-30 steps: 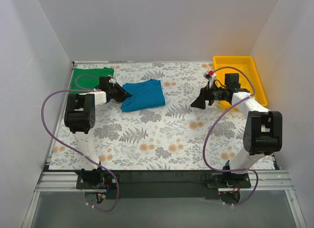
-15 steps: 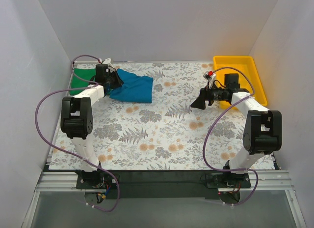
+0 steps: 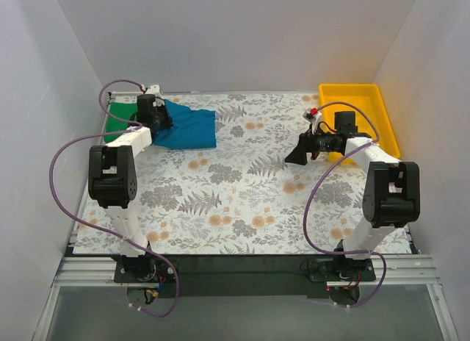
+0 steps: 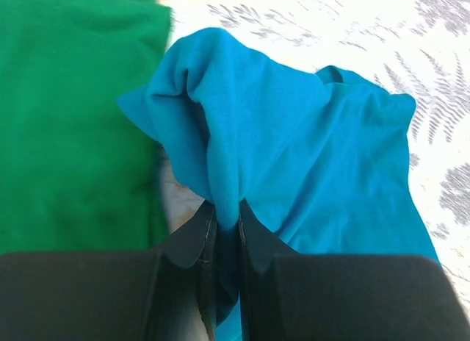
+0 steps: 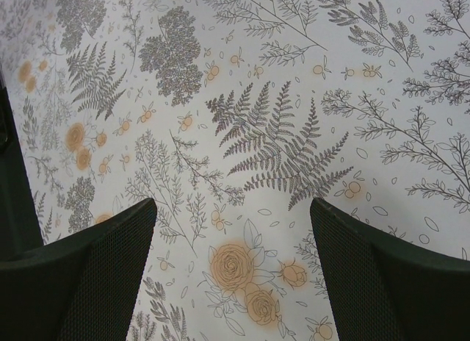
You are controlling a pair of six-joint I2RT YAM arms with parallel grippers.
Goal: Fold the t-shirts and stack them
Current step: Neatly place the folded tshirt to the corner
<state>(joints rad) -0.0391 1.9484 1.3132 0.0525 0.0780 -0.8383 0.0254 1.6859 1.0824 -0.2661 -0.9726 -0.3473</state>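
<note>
Floral table (image 3: 242, 198), two shirts: teal t-shirt (image 4: 308, 142) pinched in left gripper (image 4: 224, 210) jaws, green t-shirt (image 4: 73, 98) just beside it. Right gripper (image 5: 233, 209) is spread wide.

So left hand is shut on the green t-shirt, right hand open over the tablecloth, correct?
No. The left hand is shut on the teal-blue t-shirt, not the green t-shirt, which lies flat and ungripped; the left wrist view shows it. The right hand is indeed open over the floral tablecloth.
</note>
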